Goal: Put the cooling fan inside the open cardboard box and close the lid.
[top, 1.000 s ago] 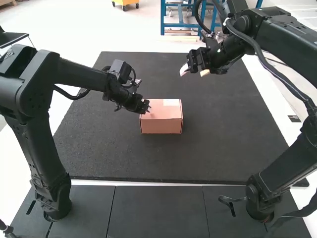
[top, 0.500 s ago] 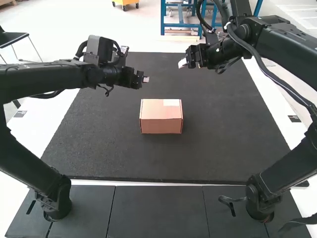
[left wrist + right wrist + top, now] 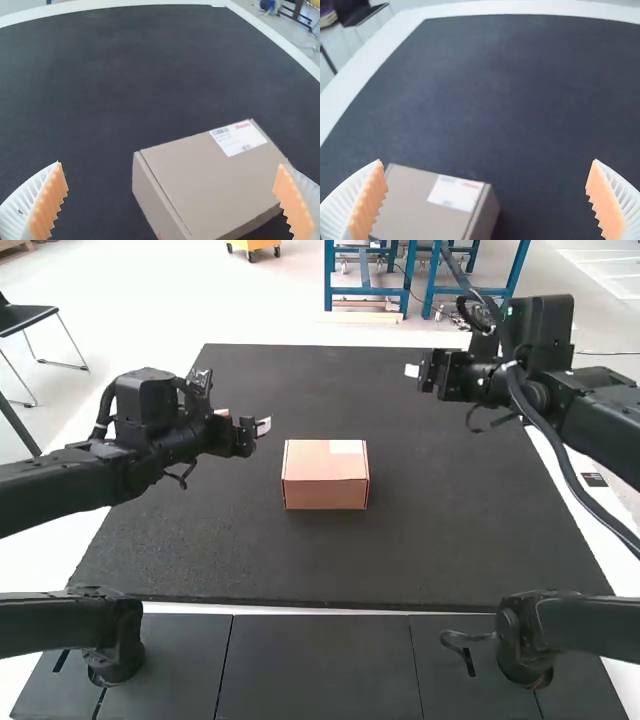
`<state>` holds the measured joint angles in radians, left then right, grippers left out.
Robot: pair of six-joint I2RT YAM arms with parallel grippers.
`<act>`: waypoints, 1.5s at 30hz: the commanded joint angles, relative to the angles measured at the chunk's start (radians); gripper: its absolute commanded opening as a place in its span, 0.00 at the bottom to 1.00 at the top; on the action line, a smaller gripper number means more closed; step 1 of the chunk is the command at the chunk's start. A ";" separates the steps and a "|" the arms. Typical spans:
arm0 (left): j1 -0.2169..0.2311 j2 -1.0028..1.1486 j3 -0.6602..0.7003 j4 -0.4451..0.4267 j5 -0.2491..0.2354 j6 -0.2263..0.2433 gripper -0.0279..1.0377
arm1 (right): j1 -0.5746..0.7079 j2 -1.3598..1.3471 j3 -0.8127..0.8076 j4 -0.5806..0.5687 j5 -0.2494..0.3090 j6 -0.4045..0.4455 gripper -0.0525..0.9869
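Observation:
A small brown cardboard box stands in the middle of the black mat, its lid lying flat and shut, with a white label on top. My left gripper hovers a short way to the box's left, open, with nothing between its ribbed fingers. The left wrist view looks down on the box just beyond the left gripper. My right gripper hangs open and empty over the mat's far right part, well away from the box. The box appears low between the spread fingers in the right wrist view.
The black mat covers most of the white table. Dark base plates run along the near edge between the two arm bases. Bare mat surrounds the box on every side.
The left gripper has pulled off the box's left top edge, rising and then settling to the left. The right gripper has drawn back to the right, farther from the box.

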<state>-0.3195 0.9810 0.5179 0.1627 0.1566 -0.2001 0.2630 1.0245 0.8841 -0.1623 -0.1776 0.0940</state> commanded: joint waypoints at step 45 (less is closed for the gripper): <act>0.500 -0.982 -0.518 -0.149 0.179 0.176 0.93 | -0.444 -0.989 -0.860 0.356 -0.082 0.004 0.92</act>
<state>0.1650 0.0120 0.0059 0.0170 0.3370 -0.0479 -0.1741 0.1398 0.0223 0.2081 -0.2398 0.0608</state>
